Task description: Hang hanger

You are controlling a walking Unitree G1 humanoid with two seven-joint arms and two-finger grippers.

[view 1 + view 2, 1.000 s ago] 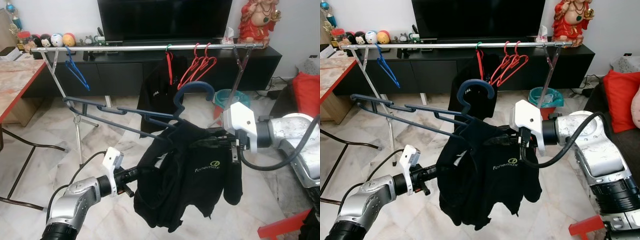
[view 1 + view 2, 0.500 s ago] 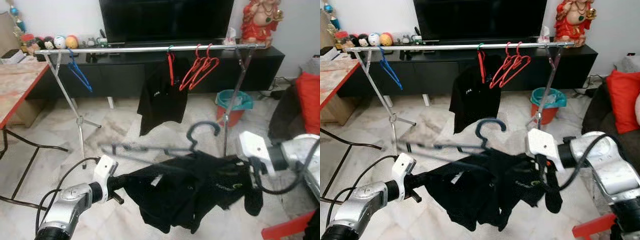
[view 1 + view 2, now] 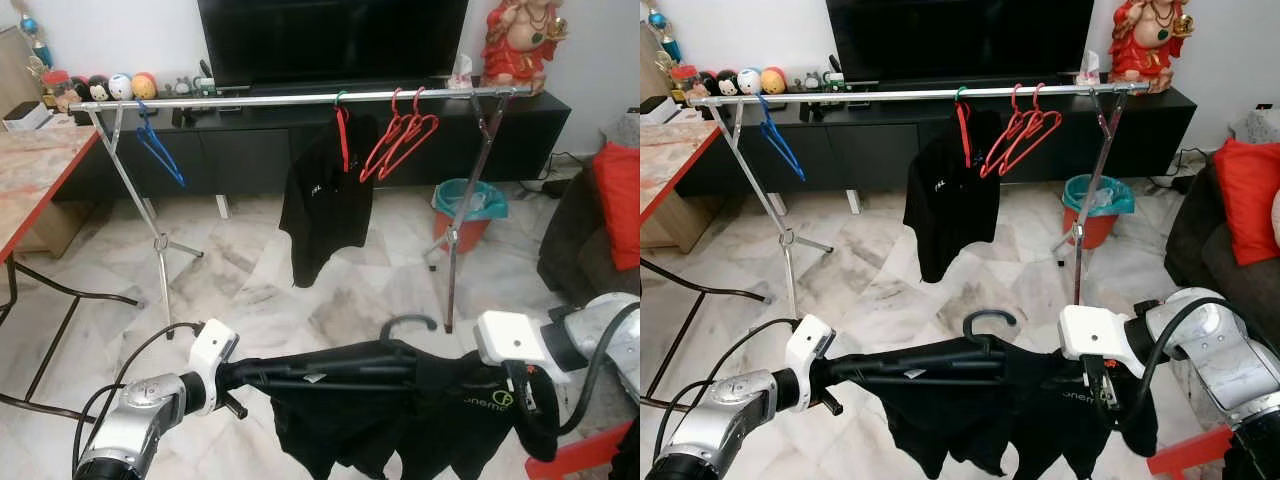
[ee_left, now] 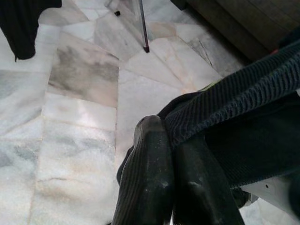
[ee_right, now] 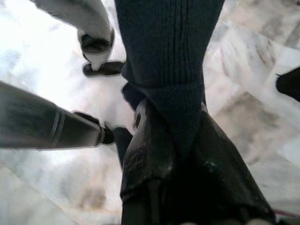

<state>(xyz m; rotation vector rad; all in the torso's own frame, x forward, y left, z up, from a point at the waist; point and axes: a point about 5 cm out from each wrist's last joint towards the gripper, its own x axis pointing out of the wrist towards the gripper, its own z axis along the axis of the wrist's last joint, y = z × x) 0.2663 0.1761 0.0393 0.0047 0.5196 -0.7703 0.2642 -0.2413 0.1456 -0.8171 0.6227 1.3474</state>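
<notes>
**Silver arms, white wrist blocks, black fingers**

Both arms are brushed silver metal with rounded joint housings and dark rings at the seams. The left arm ends in a small white block at the wrist, with a thin black cable looping back from it. The right arm is bulkier (its shoulder casing is a smooth dome) and carries a larger white block, with a thick black cable arching over. The fingers are matte black with fine ribbing.

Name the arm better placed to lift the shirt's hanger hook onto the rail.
Probably the right gripper: it clamps the black shirt closer to the hanger hook, below the rail's right end. The left gripper clamps the far shoulder.
</notes>
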